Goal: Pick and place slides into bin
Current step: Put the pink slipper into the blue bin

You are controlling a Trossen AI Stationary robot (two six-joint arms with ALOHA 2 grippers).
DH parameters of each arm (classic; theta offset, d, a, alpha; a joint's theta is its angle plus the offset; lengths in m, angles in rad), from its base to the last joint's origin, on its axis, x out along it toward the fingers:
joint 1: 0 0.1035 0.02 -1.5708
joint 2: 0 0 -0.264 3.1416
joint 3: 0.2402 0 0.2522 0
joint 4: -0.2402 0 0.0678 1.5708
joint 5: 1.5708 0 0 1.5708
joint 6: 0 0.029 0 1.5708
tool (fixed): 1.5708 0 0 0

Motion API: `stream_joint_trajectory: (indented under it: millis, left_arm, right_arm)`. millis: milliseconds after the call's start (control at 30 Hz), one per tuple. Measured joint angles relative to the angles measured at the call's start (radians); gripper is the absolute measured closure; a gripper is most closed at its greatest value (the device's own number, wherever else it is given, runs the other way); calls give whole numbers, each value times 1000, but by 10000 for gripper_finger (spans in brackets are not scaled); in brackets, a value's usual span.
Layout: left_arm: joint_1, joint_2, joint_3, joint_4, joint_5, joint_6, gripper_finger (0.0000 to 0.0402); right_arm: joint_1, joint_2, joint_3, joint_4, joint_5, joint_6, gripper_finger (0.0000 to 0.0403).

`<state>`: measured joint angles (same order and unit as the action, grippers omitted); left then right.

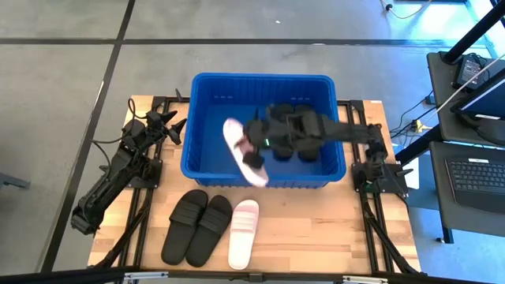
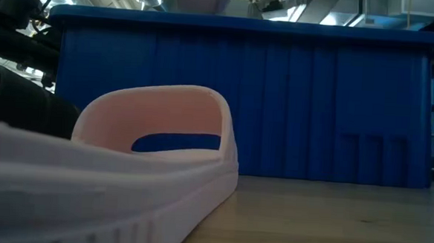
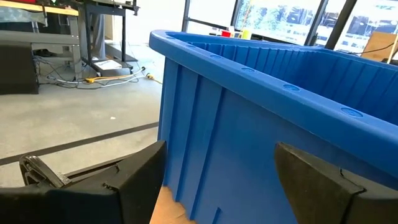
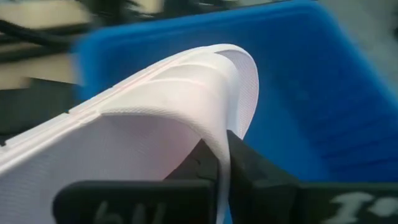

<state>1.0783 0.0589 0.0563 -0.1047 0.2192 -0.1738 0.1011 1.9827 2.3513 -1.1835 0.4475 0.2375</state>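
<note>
The blue bin (image 1: pixel 260 130) stands mid-table. My right gripper (image 1: pixel 253 160) is above the bin's near left part, shut on a pale pink slide (image 1: pixel 241 150). On the wood in front of the bin lie two black slides (image 1: pixel 185 226) (image 1: pixel 209 229) and another pale slide (image 1: pixel 244 233), soles down. The low view shows this lying pale slide (image 2: pixel 125 169) up close, with the bin's wall (image 2: pixel 314 104) behind it. My left gripper (image 3: pixel 217 180) waits open beside the bin's left wall (image 3: pixel 261 124). My right gripper pinches the pale slide's wide strap at its edge (image 4: pixel 219 134) between the two fingers (image 4: pixel 249 168). The fingers slant downward from the table's right side. The slide is lifted clear above the bin's inside, tilted, its sole (image 1: pixel 233 136) stretching toward the far left.
Dark shapes (image 1: pixel 296 150) sit inside the bin under my right arm; they are a pair of black slides. Bare wood (image 1: pixel 316 229) lies to the right of the three slides. Desks with a laptop (image 1: pixel 473 177) stand beyond the table's right edge.
</note>
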Motion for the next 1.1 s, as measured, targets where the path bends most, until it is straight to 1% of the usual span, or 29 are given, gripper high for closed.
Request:
stream_joint_trajectory:
  millis: [67,200,333,467,667,867,1100]
  left_arm:
    - [0,0,0,0,0,0,111]
    - [0,0,0,0,0,-2,111]
    - [0,0,0,0,0,-3,111]
    - [0,0,0,-2,-39,-8,111]
    - [0,0,0,-4,-82,-8,111]
    - [0,0,0,-7,-91,-10,111]
    - [0,0,0,-10,-106,-11,111]
  right_arm:
    - [-60,5,0,4,0,-67,391]
    - [-169,33,0,44,-1,-147,390]
    - [-249,88,0,73,0,-282,390]
    - [-304,172,0,86,-4,-350,390]
    - [-360,296,-1,96,-4,-400,390]
    - [-387,400,-1,130,-2,-434,390]
    - [-405,475,-1,156,2,-456,389]
